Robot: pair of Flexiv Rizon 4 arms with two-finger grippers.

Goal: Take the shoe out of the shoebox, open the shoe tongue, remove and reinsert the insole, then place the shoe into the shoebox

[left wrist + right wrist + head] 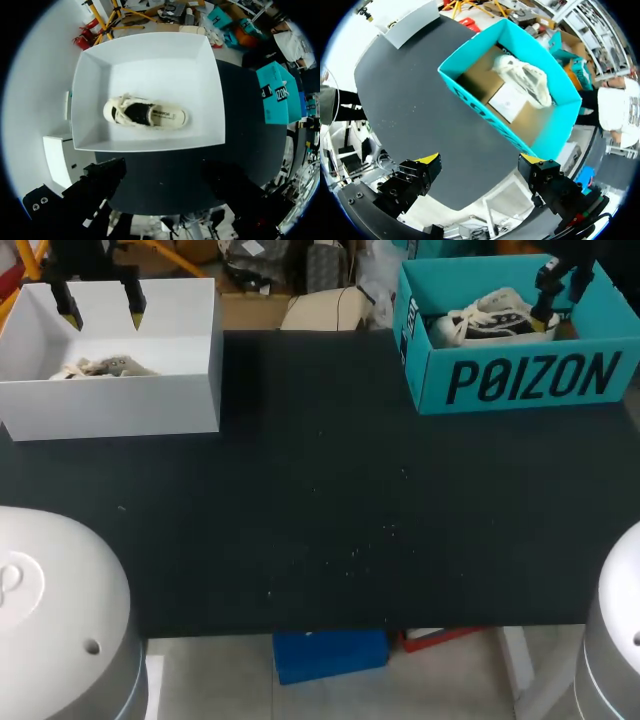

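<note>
L gripper (101, 312), jaws apart, hangs over white box (150, 405) w/ cream shoe (100, 367) inside, teal box (520, 380) holds cream shoe (490, 320) under open R gripper (480, 160); drop straight, pinch heel collar, not laces.

The left arm housing (50, 610) and right arm housing (615, 640), at the near corners of the surface (320, 490), are rounded, glossy white shading to grey. The left one bears a small dark hole and a faint looped mark. The left pincer (102, 313) has black fingers with yellow wedge tips. The right pincer (480, 160) is blocky and black, yellow-capped, with recessed screws.
</note>
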